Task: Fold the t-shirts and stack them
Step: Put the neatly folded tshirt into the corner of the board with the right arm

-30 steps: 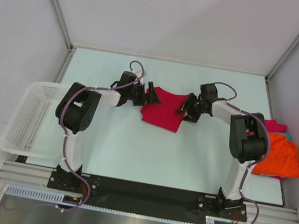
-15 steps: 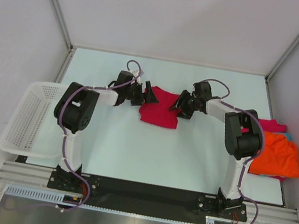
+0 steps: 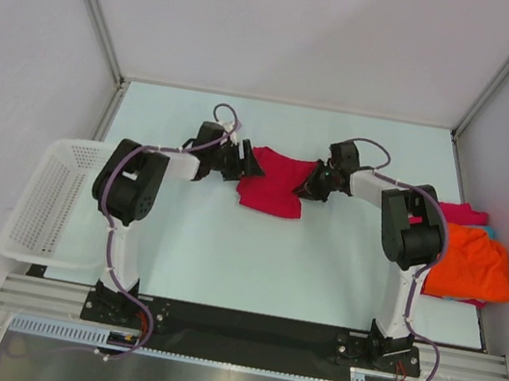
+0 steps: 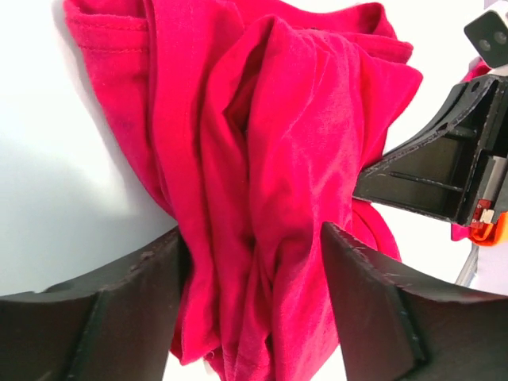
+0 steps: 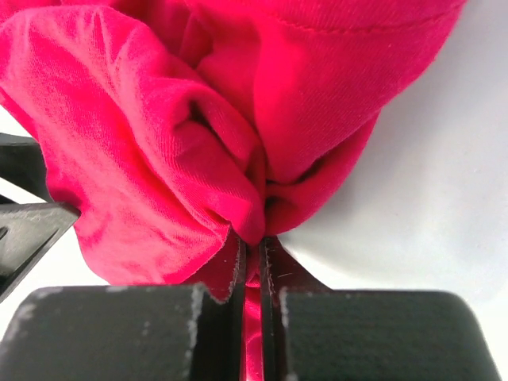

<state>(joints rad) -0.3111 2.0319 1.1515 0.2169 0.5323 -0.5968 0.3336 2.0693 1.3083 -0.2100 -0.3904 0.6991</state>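
Inward, arms (image 3: 176, 160) low — right gripper (image 5: 252, 246) tight on crimson t-shirt (image 3: 275, 184), left gripper (image 4: 252, 234) apart astride it.

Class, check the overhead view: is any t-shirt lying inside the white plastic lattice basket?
No, the white plastic lattice basket shows only bare mesh; the crimson red cloth t-shirt lies mid-table.

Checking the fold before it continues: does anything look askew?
Yes. The red t-shirt is bunched into thick folds, not flat, with the right gripper pinching one fold. The orange t-shirt lies folded on a stack at the right edge of the table.
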